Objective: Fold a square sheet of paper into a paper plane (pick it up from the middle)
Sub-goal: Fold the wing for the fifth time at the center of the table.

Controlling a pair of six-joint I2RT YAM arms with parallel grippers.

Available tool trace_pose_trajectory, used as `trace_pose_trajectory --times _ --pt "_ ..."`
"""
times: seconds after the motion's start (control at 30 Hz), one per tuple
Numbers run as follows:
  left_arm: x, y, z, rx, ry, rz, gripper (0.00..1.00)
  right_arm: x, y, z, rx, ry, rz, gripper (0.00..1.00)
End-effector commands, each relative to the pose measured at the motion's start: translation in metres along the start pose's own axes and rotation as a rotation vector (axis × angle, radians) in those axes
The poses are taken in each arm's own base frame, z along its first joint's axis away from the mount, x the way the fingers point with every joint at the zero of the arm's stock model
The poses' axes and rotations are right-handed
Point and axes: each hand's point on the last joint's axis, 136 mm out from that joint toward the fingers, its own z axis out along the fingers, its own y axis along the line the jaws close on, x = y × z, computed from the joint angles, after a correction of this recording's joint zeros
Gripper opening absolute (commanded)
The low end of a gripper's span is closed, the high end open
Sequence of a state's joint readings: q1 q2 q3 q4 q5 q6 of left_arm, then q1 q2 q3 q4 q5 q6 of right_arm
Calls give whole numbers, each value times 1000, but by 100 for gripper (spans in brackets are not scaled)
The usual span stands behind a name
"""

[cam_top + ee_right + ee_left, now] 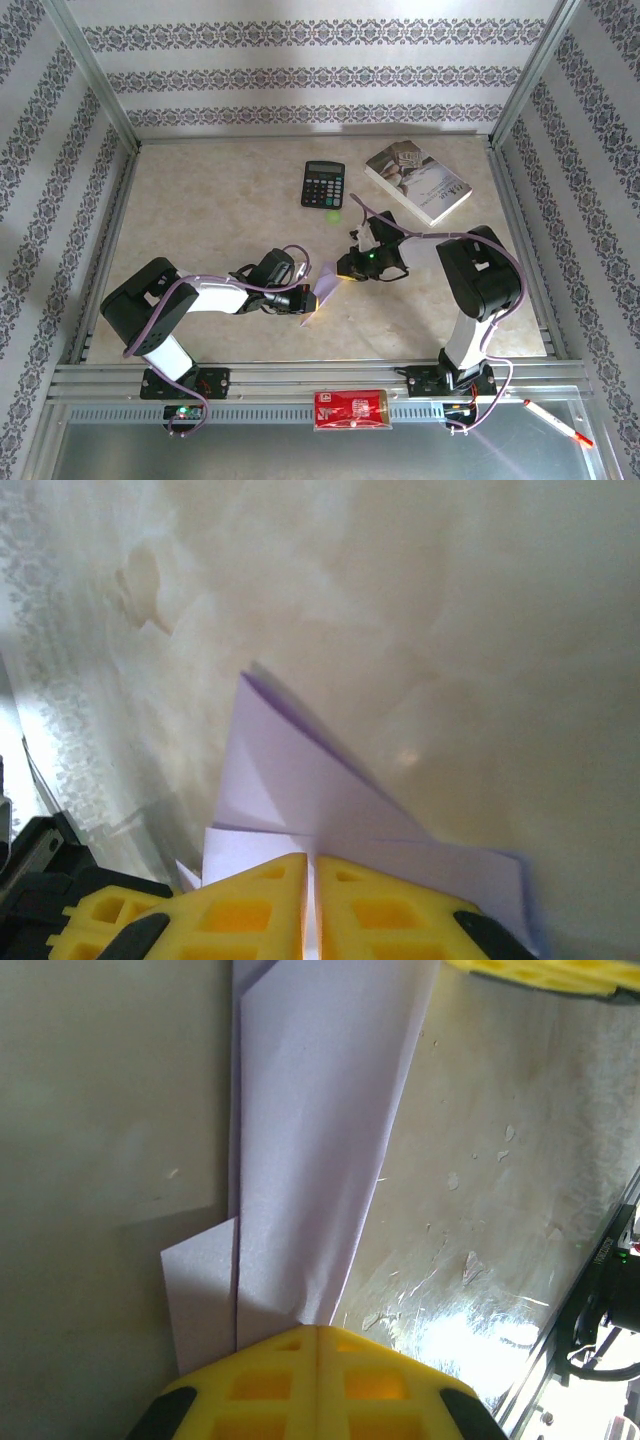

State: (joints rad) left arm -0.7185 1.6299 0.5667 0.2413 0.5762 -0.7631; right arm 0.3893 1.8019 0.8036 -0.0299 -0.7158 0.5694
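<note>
The lilac sheet of paper [325,290], folded into layered flaps, is on the table, held by my left gripper only. My left gripper [302,298] is shut on one end. In the left wrist view the paper [310,1140] runs as a long narrow folded strip away from the closed yellow fingertips [317,1330]. My right gripper [346,267] is slightly open at the other end. Its wrist view shows a pointed folded flap [300,780] sticking out beyond the nearly touching fingertips [311,862], with paper showing in the gap between them.
A black calculator [323,184] and a white-covered book [417,180] lie at the back of the table, with a small green disc [333,215] in front of the calculator. A red packet [350,409] and a pen [557,421] rest on the front rail.
</note>
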Motion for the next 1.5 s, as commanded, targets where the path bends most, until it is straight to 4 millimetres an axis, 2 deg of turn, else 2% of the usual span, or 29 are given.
trace_pose_trajectory --times 0.0,0.17,0.27,0.37,0.47,0.63,0.83,1.0,1.27,1.47 --pt "55 61 -2 -199 159 -117 0 -20 -55 -10 177 -88 79 15" --pt "53 59 -1 -192 155 -116 0 -38 -57 -25 181 -140 91 15" --pt "52 58 -1 -189 153 -115 0 -46 -41 -37 152 -168 53 16" --pt "49 55 -1 -185 146 -113 0 -39 -17 -47 109 -195 7 16" --pt "47 54 -1 -183 140 -114 0 -20 5 -50 95 -211 -47 16" --pt "46 54 0 -180 140 -116 0 20 31 -28 65 -187 -61 17" --pt "45 53 0 -181 137 -111 0 48 40 3 53 -142 -11 16" --pt "45 53 0 -183 137 -106 0 59 44 23 35 -104 13 15" --pt "45 54 0 -183 139 -103 0 73 43 44 31 -61 35 14" --pt "46 54 0 -185 141 -105 0 78 19 48 85 -50 82 13"
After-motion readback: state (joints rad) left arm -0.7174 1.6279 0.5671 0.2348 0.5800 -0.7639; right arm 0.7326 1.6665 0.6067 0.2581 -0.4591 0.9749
